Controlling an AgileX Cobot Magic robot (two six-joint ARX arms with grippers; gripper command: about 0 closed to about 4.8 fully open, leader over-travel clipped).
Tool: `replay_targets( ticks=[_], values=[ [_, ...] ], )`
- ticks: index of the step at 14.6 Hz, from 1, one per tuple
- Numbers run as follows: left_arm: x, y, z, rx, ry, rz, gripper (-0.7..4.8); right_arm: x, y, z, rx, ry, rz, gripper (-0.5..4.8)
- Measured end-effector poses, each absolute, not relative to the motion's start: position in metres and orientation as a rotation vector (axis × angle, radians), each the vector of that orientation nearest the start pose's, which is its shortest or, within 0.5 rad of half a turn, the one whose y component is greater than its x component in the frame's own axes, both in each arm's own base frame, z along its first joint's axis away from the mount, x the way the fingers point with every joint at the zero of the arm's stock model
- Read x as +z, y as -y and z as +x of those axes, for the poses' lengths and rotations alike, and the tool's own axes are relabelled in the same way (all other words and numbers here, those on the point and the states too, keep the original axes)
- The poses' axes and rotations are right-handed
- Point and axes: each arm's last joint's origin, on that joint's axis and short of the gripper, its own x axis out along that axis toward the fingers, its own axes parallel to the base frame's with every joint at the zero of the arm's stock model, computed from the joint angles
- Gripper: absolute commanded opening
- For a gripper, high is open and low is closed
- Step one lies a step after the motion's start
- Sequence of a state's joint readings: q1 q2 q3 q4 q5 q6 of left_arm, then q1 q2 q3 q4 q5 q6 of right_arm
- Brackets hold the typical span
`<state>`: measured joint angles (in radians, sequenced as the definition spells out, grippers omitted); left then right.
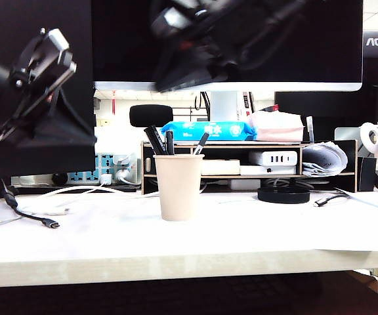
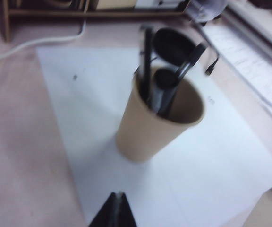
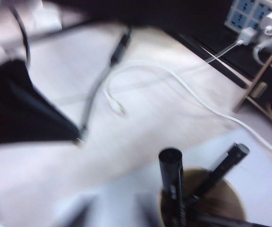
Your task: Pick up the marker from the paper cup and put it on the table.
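A plain beige paper cup [image 1: 178, 186] stands upright near the middle of the pale wood-grain table [image 1: 176, 262], on a white sheet of paper [image 2: 188, 175], holding several black pens. The thick black marker [image 1: 155, 140] leans out of the cup toward 11 o'clock in the exterior view, its upper end well above the rolled rim; a thinner pen [image 1: 170, 142] rises just beside it, and another with a lighter end [image 1: 201, 143] tilts toward 1 o'clock. The left gripper [image 1: 44, 62] hangs high at about 10 o'clock from the cup, well apart from it; in the left wrist view only a dark, pointed fingertip [image 2: 113, 213] shows at the frame's edge, with tips that appear to meet (though too little is visible to tell for certain whether the jaws are open or closed). The right gripper [image 1: 195, 62] is a dark blur above the cup at roughly 12 o'clock in front of the black monitor [image 1: 320, 39]; its jaws cannot be made out. The right wrist view looks down on the marker's flat cap, with white cables [image 3: 174, 90] trailing across the table beyond. Behind the cup, a small wooden shelf riser [image 1: 248, 161] carries a blue pack of wipes [image 1: 205, 130].
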<state>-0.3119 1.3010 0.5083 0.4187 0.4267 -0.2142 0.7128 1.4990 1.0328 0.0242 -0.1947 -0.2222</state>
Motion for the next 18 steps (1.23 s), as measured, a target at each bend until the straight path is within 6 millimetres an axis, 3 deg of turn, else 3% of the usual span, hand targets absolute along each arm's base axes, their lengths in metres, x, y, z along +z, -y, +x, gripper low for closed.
replay_targets(
  ticks=[4,18],
  values=[
    [0.194,0.089,0.237,-0.691,-0.426,-0.225,-0.05,0.258,-0.231,0.252,0.848,-0.334,-0.393,1.49],
    [0.194,0.089,0.237,-0.692,-0.425,-0.226,-0.05,0.225,-0.256,0.278,0.803,-0.224,-0.382,1.49]
  ],
)
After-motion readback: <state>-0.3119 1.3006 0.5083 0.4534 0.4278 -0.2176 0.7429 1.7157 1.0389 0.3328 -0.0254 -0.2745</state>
